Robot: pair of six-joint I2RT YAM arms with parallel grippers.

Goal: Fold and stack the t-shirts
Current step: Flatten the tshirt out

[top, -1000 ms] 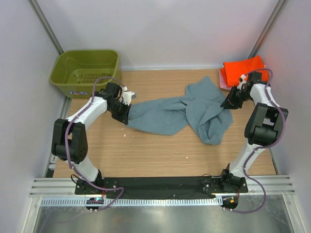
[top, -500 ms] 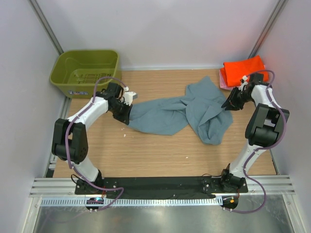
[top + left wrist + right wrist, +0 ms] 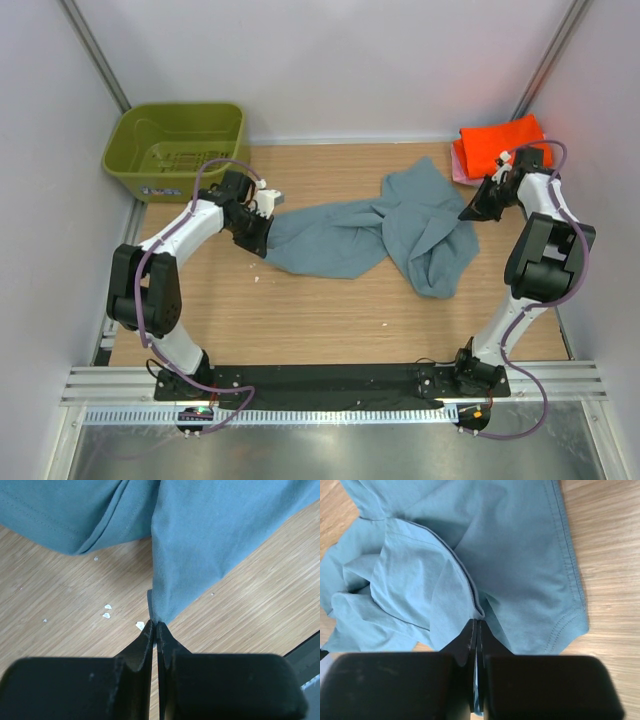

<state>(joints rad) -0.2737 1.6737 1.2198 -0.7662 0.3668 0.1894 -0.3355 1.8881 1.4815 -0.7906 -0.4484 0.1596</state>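
Wood table (image 3: 300,320), blue shirt (image 3: 350,240) sprawled centre frame: soft, limp, light. Left gripper (image 3: 156,626) clamped on its edge; right gripper (image 3: 476,623) clamped on fold. Best grabbed at hems, corners.

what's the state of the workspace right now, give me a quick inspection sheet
surface: wooden table, light grain
job's things: blue-grey t-shirt lying crumpled mid-table; folded orange t-shirt on top of a pink one in the far right corner
clutter: white specks on the wood; olive basket at far left
grippers: left gripper shut on the blue-grey t-shirt's left end; right gripper shut on a fold at its right side
cables: purple cables loop along both arms
surroundings: white walls; metal rail at the near edge
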